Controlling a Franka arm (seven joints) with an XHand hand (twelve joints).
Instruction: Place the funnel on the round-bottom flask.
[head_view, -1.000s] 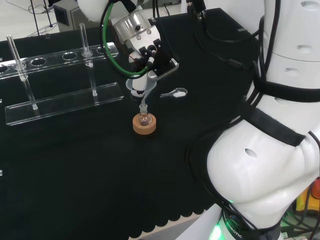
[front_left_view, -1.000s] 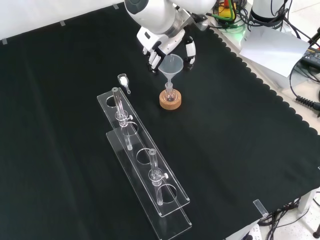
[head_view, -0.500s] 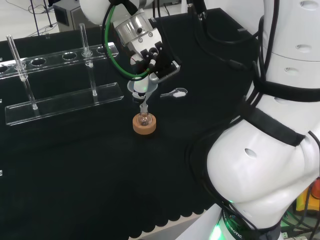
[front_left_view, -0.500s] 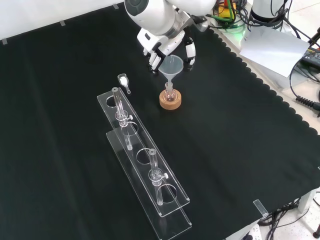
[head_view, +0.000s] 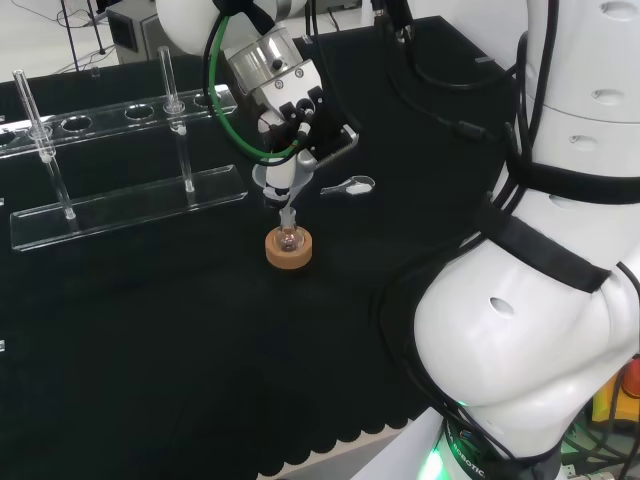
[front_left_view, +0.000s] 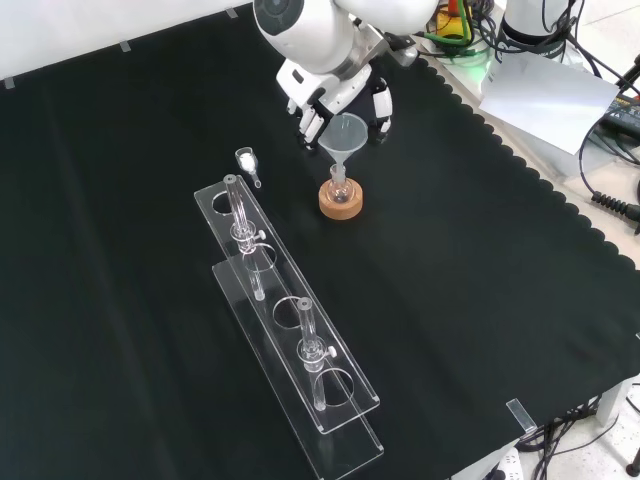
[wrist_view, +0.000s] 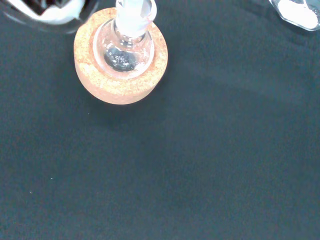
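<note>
A small round-bottom flask (front_left_view: 339, 187) sits in a cork ring (front_left_view: 340, 206) near the middle of the black cloth. A clear funnel (front_left_view: 345, 133) stands over it with its stem down in the flask's neck. The hand (front_left_view: 325, 85) is just behind and above, its fingers curled on both sides of the funnel's cone. In the head view the hand (head_view: 300, 110) covers part of the funnel (head_view: 277, 178), which leans a little above the flask (head_view: 289, 238). The wrist view looks down on the flask's bulb (wrist_view: 122, 50) in the cork ring (wrist_view: 100, 87).
A clear tube rack (front_left_view: 290, 330) with two upright glass tubes stands in front of the flask in the front view, left of it in the head view as the rack (head_view: 120, 205). A small clear scoop (front_left_view: 246, 160) with white powder lies beside the hand.
The hand and wrist have shifted slightly; the funnel stays in the flask's neck at about the same place.
</note>
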